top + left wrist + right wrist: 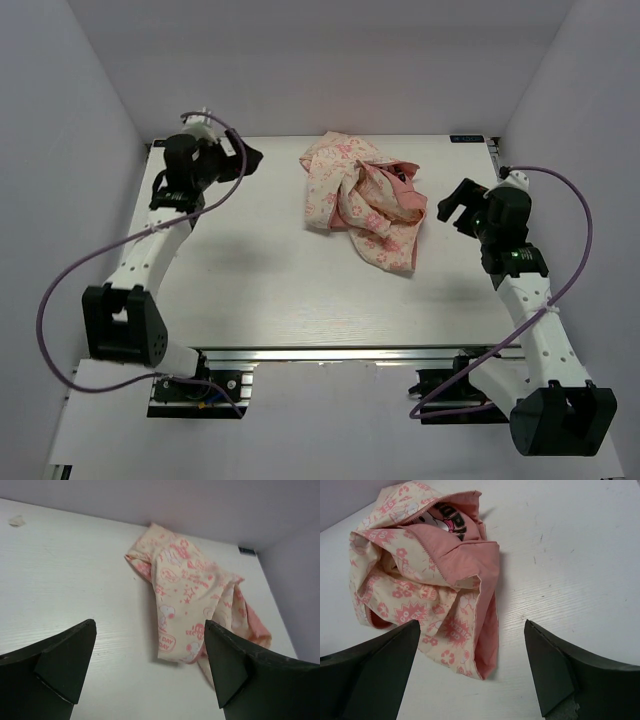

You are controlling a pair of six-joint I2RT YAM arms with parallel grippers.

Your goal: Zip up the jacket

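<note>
White worktop (250, 290) and pale walls close in the scene. The left jaws stand wide apart with nothing between them, their dark fingers (60, 665) at the lower corners of the left wrist view, clear of the surface. The right jaws are spread just as wide and grip nothing either. Ahead of the left jaws, well apart and a little toward their right finger, lies the jacket (365, 205), crumpled in a heap with its cream, pink-printed outside facing them. From the right jaws the same heap is nearer, ahead and toward their left finger, not touching. On that side the pink lining (465, 555) is folded outward and a run of zipper teeth (431, 555) edges it, unjoined. Overall the garment sits between the two pairs of jaws. Purple cables (60, 290) loop from both arms.
</note>
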